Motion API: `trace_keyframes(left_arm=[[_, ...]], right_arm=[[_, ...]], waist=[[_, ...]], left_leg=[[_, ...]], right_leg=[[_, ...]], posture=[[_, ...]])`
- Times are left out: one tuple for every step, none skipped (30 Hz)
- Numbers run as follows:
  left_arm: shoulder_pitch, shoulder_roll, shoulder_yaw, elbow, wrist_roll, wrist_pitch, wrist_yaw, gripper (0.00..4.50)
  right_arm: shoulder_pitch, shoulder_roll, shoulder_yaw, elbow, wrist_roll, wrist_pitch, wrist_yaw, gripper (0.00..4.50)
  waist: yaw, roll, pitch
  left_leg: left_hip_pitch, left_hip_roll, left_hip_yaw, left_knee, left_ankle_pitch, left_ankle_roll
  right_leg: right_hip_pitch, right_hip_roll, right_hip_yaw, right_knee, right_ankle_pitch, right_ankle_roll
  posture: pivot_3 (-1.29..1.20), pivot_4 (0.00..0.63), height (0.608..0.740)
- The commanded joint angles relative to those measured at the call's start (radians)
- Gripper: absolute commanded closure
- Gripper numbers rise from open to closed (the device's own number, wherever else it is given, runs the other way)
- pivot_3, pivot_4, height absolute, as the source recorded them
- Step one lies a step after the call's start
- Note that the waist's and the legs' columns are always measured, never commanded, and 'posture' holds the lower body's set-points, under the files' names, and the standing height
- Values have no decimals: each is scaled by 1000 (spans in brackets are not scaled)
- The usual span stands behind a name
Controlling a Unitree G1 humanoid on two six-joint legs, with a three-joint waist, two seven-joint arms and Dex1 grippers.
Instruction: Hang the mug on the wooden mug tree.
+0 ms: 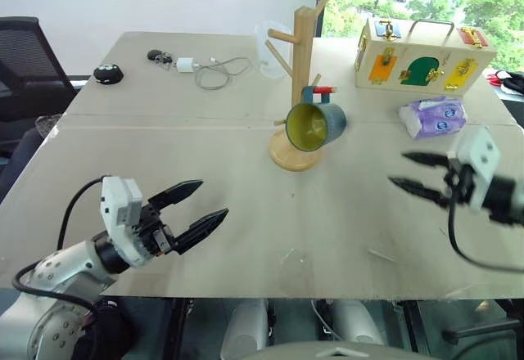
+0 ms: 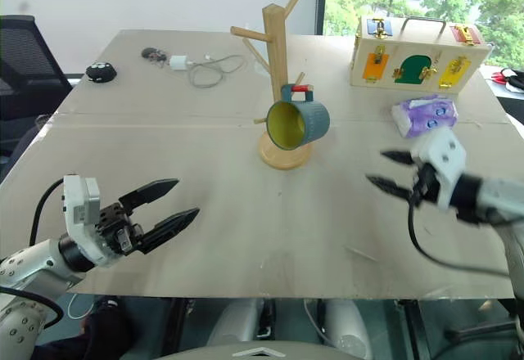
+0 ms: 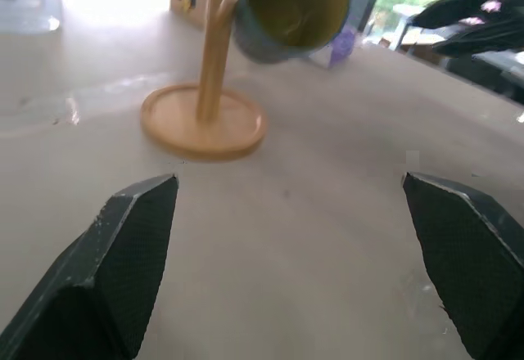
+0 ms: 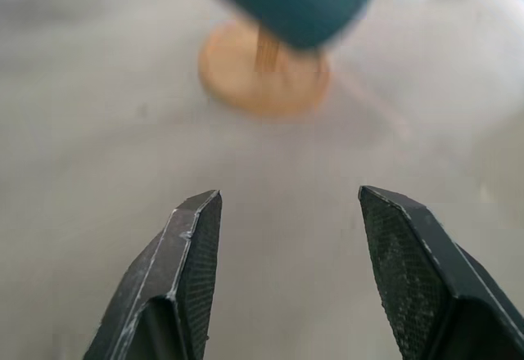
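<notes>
The dark teal mug (image 1: 317, 125) with a yellow-green inside hangs by its handle on the red-tipped peg of the wooden mug tree (image 1: 302, 49), mouth turned toward me, just above the round base (image 1: 288, 154). My left gripper (image 1: 203, 204) is open over the near left of the table, empty. My right gripper (image 1: 403, 171) is open and empty at the right, well away from the mug, fingers pointing left. The mug (image 3: 286, 8) and tree base (image 3: 203, 123) lie beyond my left fingers (image 3: 131, 245), and the mug (image 4: 286, 0) shows past my right fingers (image 4: 184, 270).
A cream wooden latch box (image 1: 422, 56) stands at the far right, with a purple tissue pack (image 1: 434, 117) in front of it. A white charger with cable (image 1: 209, 69), keys (image 1: 160, 56) and a small black object (image 1: 108, 73) lie at the far left. A black chair (image 1: 24, 57) stands left.
</notes>
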Motion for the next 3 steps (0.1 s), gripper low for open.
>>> trace_keyframes(left_arm=[[2, 21, 6, 45, 60, -48, -52, 0], [1, 26, 0, 66, 77, -53, -66, 0], [-3, 33, -8, 84, 97, -61, -79, 0]], right_arm=[[118, 33, -96, -91, -16, -91, -34, 1887], [145, 49, -99, -98, -15, -98, -50, 1887], [162, 64, -97, -100, -12, -105, -68, 1887]], waist=[[-5, 0, 0], [-8, -1, 0], [-8, -1, 0]], left_leg=[[1, 0, 1, 1, 0, 0], [2, 1, 2, 1, 0, 0], [2, 1, 2, 2, 0, 0]], right_leg=[[0, 0, 0, 0, 0, 1], [0, 0, 1, 0, -2, 4], [1, 0, 1, 0, -2, 4]], posture=[[0, 150, 740], [0, 150, 740], [0, 150, 740]])
